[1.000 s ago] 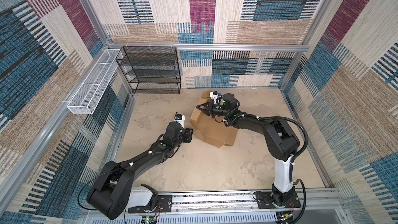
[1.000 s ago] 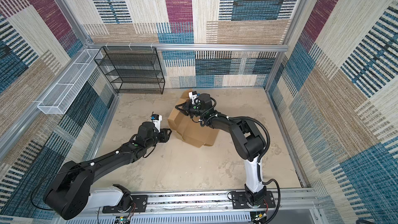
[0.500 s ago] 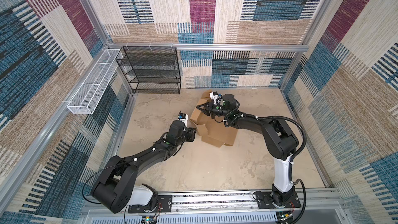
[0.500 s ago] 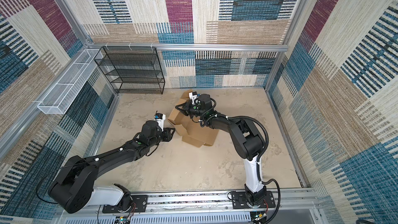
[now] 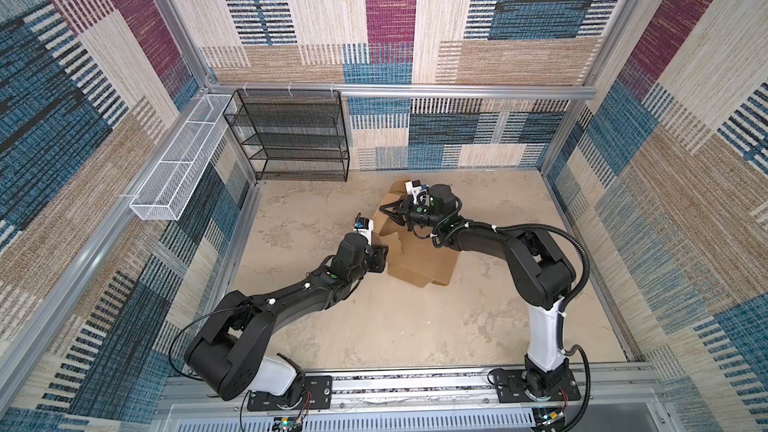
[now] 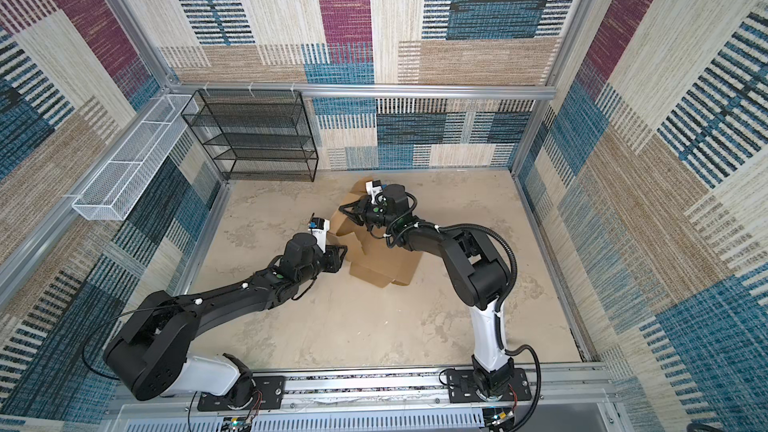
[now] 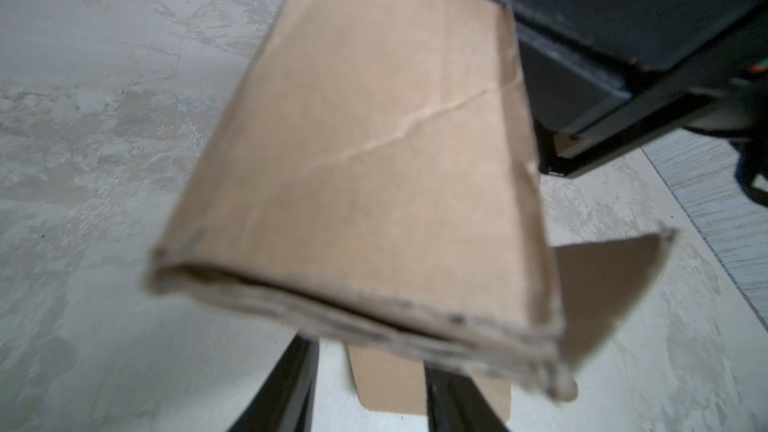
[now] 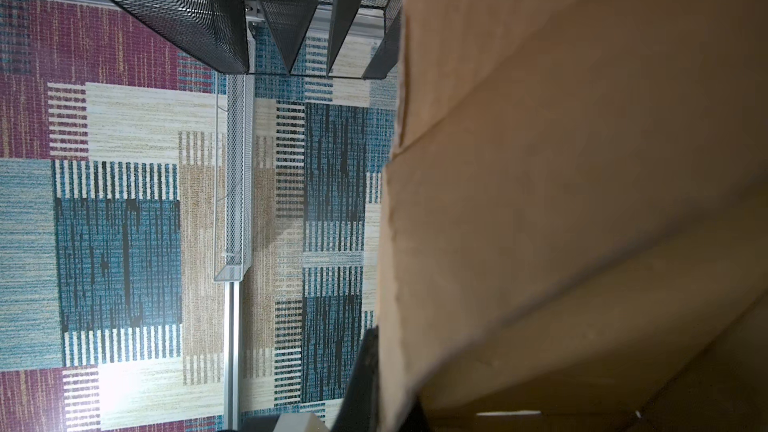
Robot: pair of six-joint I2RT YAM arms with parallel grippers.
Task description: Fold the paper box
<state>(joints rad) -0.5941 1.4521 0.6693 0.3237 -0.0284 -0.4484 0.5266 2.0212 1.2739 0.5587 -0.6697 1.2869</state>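
Half-folded brown corrugated-cardboard paper box (image 5: 424,263) with both arms at its flaps.
The paper box lies on the mottled beige worktop (image 5: 374,326), toward the back and near the middle, in front of the black mesh shelf rack (image 5: 291,135); its base sits flat while the flaps on its left and far sides stand up. The right gripper (image 5: 391,213) reaches across the box from the right, its fingers (image 8: 365,371) closed tight on the top edge of a raised flap at the far left corner. The left gripper (image 5: 382,257) sits just beside the box's left edge. In the left wrist view its fingers (image 7: 291,392) stand partly apart below a doubled-over flap (image 7: 374,160), clamping nothing that can be made out.
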